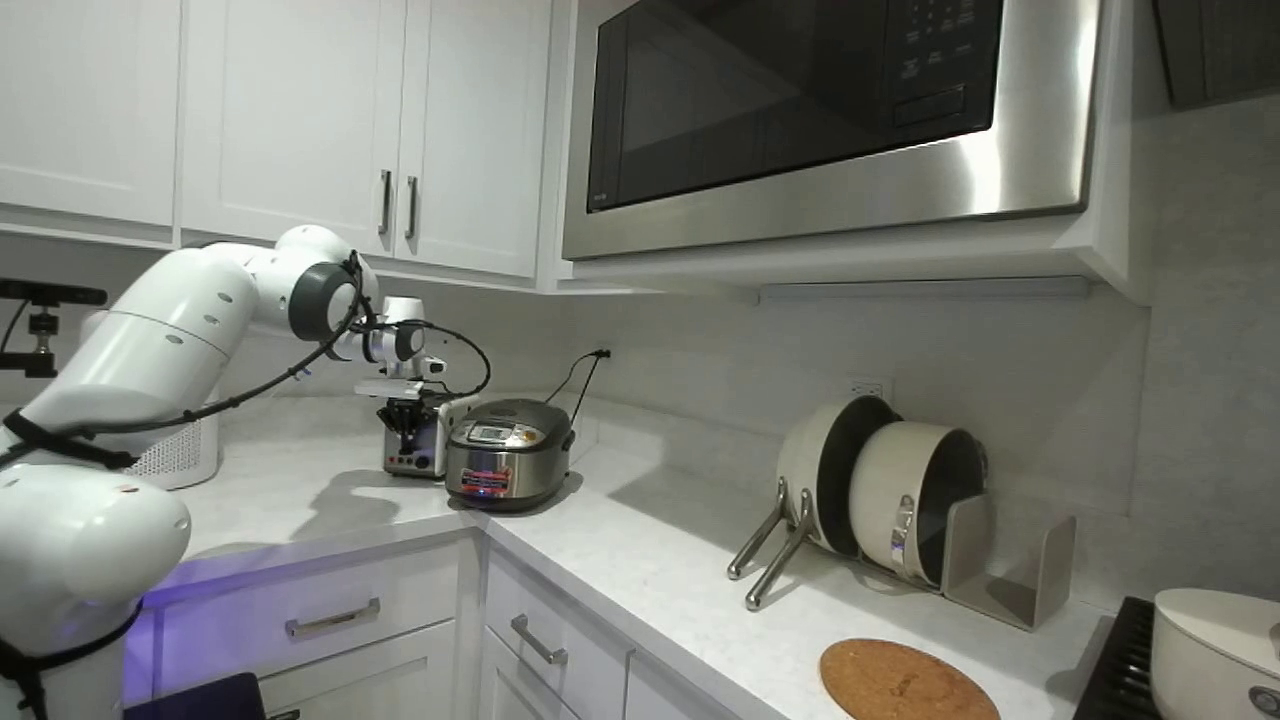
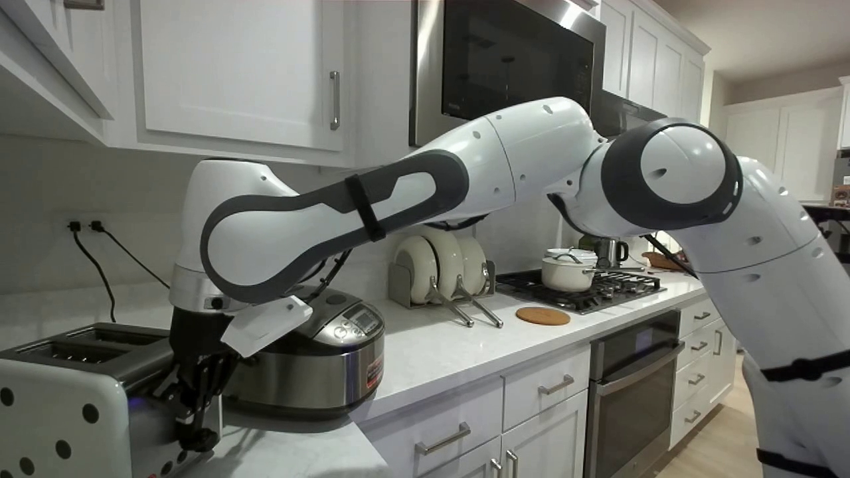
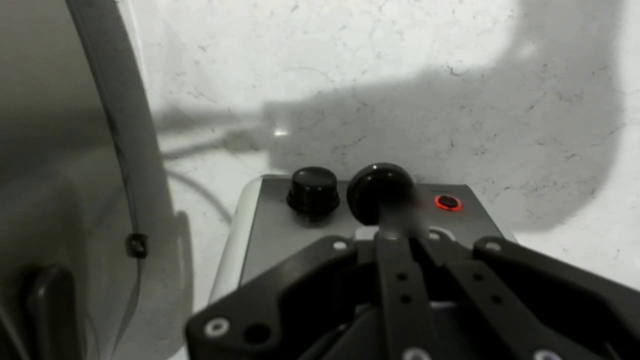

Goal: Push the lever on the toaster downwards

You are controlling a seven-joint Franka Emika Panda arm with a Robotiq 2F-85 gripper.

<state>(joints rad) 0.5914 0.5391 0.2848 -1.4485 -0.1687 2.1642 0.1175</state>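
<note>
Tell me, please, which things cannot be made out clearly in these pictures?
Toaster, in an exterior view: cut off by left and bottom edges.
Toaster front, in an exterior view: partly hidden by the gripper.
Touch between fingertips and round knob, wrist view: unclear, because the tips are blurred.
Cooker screen, both exterior views: too small to read.

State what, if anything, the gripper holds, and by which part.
Nothing visibly: the gripper looks shut, right by the larger round black knob on the toaster; whether they touch cannot be told.
</note>
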